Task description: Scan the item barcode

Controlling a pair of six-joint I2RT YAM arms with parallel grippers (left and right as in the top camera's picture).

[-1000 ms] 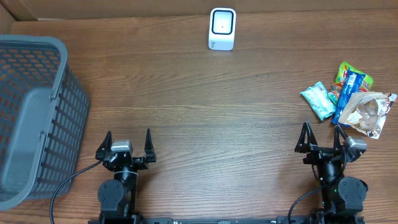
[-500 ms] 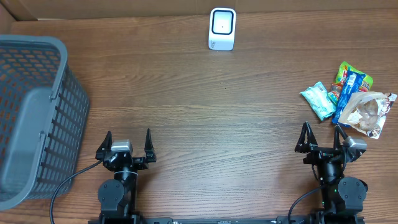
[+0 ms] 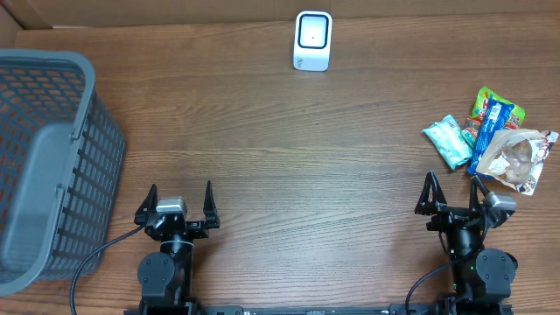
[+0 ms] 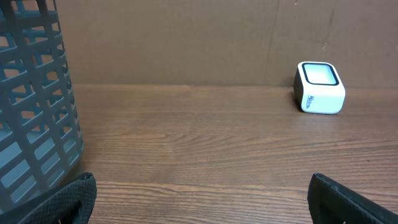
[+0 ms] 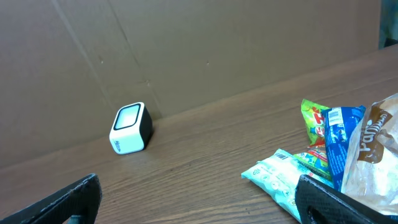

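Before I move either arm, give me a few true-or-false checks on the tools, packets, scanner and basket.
1. The left tool and right tool are both open and empty. True.
2. The packets lie just beyond the right tool. True.
3. The scanner sits in the basket. False: it stands on the table at the far side, well apart from the basket.
4. The basket is on the right side. False: it is at the left edge.

Mock checkout: scanner (image 3: pixel 312 40), basket (image 3: pixel 94 171)
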